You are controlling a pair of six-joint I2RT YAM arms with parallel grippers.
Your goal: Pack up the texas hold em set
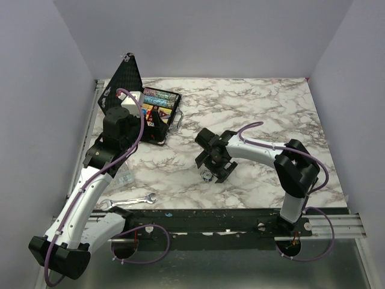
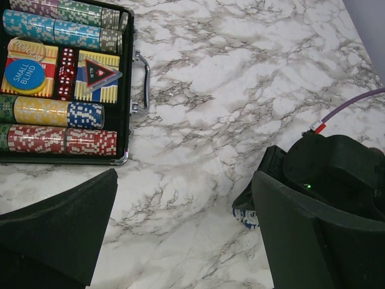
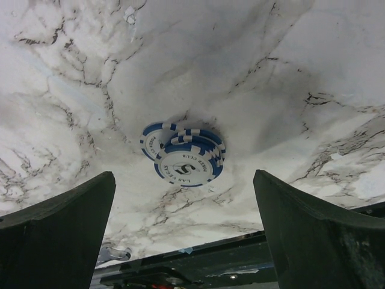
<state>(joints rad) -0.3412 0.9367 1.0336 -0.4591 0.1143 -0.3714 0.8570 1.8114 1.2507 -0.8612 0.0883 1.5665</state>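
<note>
Fingers of the right end effector [image 1: 212, 168] stand wide apart and point down over a small pile of blue-and-white round chips [image 3: 183, 161] on the white marble tabletop [image 1: 264, 114]; they hold nothing. The left end effector [image 2: 184, 180], likewise spread and empty, hovers over the tabletop near the small black hinged case [image 2: 125, 120], whose lid stands open. Inside lie rows of multicoloured chips [image 2: 57, 112], red dice [image 2: 65, 73] and a yellow-blue card box [image 2: 108, 93] with a dark red triangle [image 2: 99, 73] on it.

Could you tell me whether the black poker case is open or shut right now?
Open: the case has its lid standing raised behind it, and its chip rows lie exposed.
</note>
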